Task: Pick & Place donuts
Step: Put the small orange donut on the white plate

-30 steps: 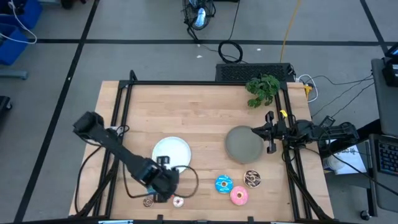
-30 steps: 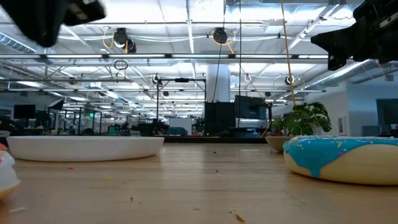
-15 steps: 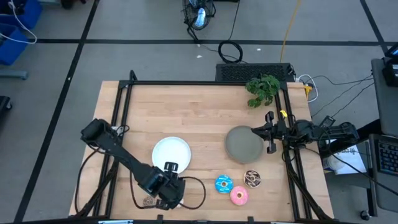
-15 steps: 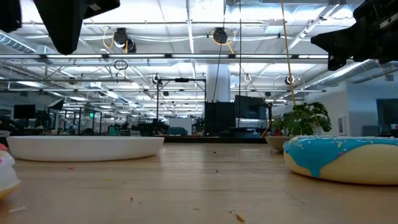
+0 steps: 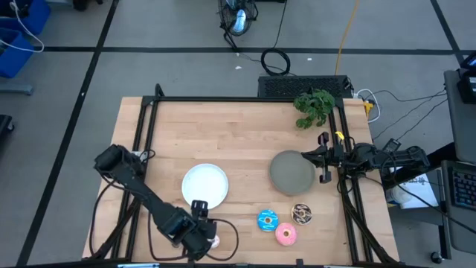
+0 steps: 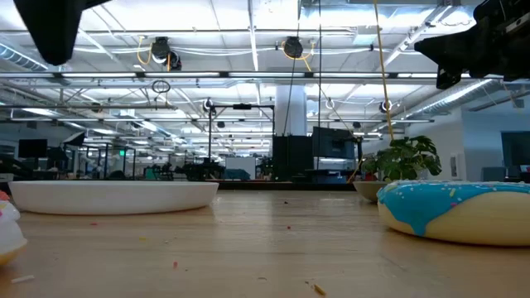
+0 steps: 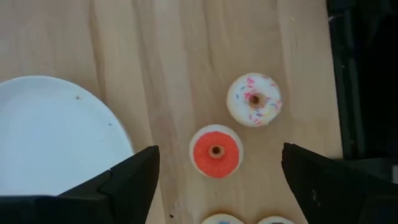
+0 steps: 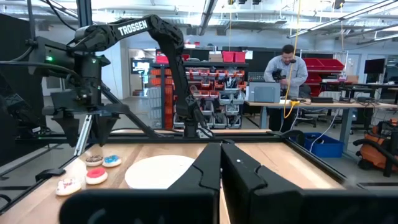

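My left gripper (image 7: 220,155) hangs open over the table's near left corner, fingers pointing down. Its fingers stand either side of a tiny red donut (image 7: 216,151) without touching it. A tiny pale pink sprinkled donut (image 7: 254,100) lies just beyond, and two more tiny donuts (image 7: 224,219) show at the picture's edge. Three larger donuts lie flat on the table near the front: blue (image 5: 267,220), brown sprinkled (image 5: 302,214) and pink (image 5: 285,234). My right gripper (image 8: 221,167) waits shut at the table's right edge, beside the grey plate (image 5: 291,173).
A white plate (image 5: 205,186) lies just beyond the left gripper (image 5: 198,237). A green plant (image 5: 314,106) sits at the far right corner. Black frame rails run along the table's edges. Beyond the table, a person (image 8: 290,68) stands at a bench.
My left gripper has moved from the white plate's near rim toward the table's near edge and now covers the tiny donuts in the high view. The right arm and the larger donuts have kept still.
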Controlling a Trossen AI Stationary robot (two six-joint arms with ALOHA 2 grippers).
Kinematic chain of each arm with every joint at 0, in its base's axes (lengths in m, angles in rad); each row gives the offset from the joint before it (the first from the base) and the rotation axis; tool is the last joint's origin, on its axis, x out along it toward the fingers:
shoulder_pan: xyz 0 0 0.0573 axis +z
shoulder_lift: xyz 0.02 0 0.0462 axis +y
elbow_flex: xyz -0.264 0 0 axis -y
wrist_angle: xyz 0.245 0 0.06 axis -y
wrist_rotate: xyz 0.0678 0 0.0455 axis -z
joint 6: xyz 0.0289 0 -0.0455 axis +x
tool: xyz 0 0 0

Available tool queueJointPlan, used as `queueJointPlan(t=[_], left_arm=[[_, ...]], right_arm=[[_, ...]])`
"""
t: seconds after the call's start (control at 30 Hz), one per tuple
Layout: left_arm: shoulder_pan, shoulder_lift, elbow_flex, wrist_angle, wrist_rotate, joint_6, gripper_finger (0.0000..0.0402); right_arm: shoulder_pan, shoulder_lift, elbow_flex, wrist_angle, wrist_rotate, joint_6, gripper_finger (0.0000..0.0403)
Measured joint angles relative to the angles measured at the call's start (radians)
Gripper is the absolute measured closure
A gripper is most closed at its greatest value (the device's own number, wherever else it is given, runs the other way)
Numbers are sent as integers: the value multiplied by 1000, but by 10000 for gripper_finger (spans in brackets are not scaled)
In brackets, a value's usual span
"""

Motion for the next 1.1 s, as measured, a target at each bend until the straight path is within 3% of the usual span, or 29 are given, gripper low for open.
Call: queueJointPlan(t=[0.33, 0.5, 0.77, 1.1], left_arm=[[12, 44, -1, 4, 30, 45, 66], [30, 91, -2, 3, 131, 49, 66], [29, 91, -5, 13, 127, 80, 66], [39, 91, -100, 76, 140, 85, 66]], right_arm=[[0, 0, 0, 46, 0, 0, 403], [0, 0, 0, 46, 0, 0, 403], [0, 0, 0, 45, 0, 1, 403], [0, 0, 0, 33, 0, 1, 403]])
